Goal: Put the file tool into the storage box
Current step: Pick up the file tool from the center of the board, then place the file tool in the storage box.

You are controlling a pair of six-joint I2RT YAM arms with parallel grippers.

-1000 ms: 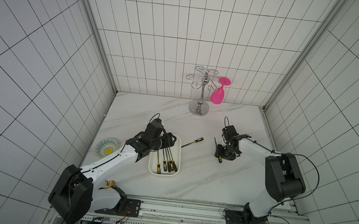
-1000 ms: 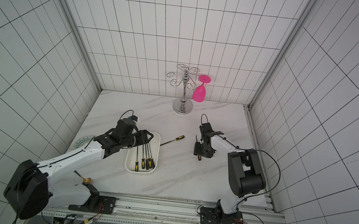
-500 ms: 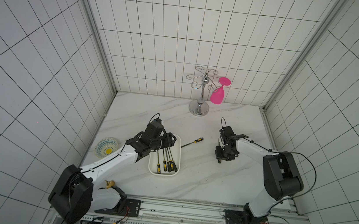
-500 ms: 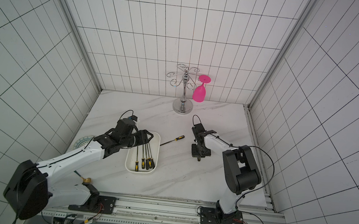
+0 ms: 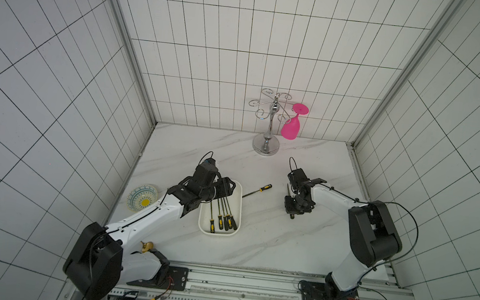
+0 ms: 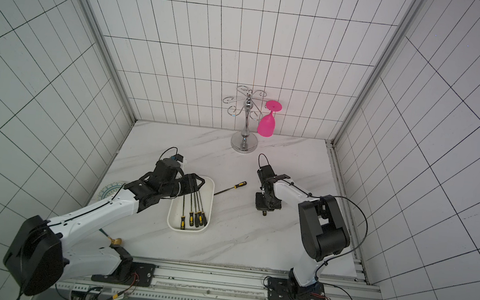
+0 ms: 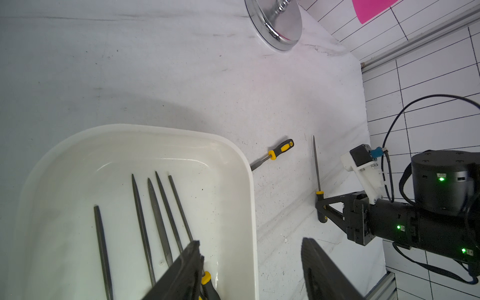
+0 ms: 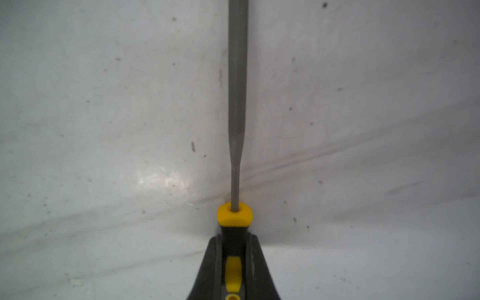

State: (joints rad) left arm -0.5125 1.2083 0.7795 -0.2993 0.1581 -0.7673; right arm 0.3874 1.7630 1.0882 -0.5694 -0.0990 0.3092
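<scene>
File tool [image 8: 237, 78] is gripped by right jaws; left jaws are spread empty over storage box [image 7: 155, 140] edge — loose file [image 7: 280, 149] (flat on bench [image 5: 255, 220]) is seen between.

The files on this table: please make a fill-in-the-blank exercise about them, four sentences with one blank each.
1. The right pincer is closed on the handle of one file; that handle is black and ____.
2. The left pincer, its jaws ____, hangs over the storage box.
3. A second file lies outside the storage box, between it and the ____ pincer.
4. The glass hanging upside down from the chrome rack is ____.

Missing words: yellow; open; right; pink.
</scene>
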